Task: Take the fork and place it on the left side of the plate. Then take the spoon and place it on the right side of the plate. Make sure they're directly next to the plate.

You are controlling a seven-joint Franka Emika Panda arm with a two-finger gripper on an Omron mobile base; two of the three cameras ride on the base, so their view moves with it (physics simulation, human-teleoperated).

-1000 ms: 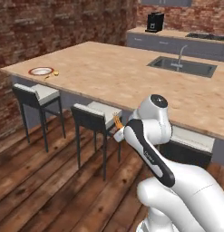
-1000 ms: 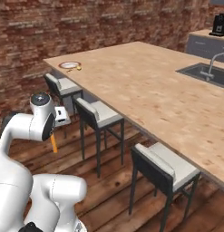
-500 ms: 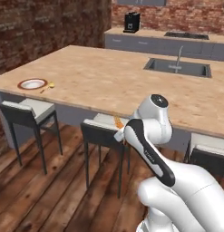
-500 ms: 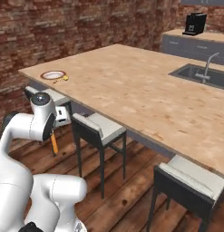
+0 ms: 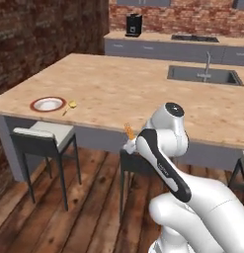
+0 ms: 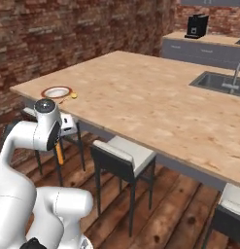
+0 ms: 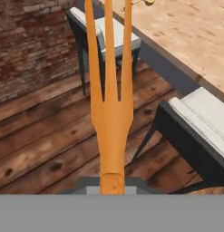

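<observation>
My gripper (image 7: 112, 185) is shut on the fork (image 7: 111, 113), a slim orange one whose tines point away from the hand in the hand view. The fork (image 5: 128, 131) is held near the counter edge, in front of the stools, and also appears beside my arm as an orange sliver (image 6: 60, 153). The red-rimmed plate (image 5: 36, 106) lies near the left corner of the wooden counter (image 5: 123, 94). The small gold spoon (image 5: 70, 105) rests just right of it, apart from the rim. The right base view has the plate (image 6: 47, 90) and the spoon (image 6: 72, 96) together too.
Grey stools (image 5: 43, 136) (image 6: 124, 155) stand along the counter's near edge, over a wooden floor. A sink with a tap (image 5: 202, 75) is set into the counter's right part. A coffee machine (image 5: 134, 24) stands on the back counter. A brick wall (image 5: 39, 39) closes the left.
Both base views have shifted as the base drove: the plate and spoon now appear nearer. The fork stays in the shut gripper, the arm's pose unchanged.
</observation>
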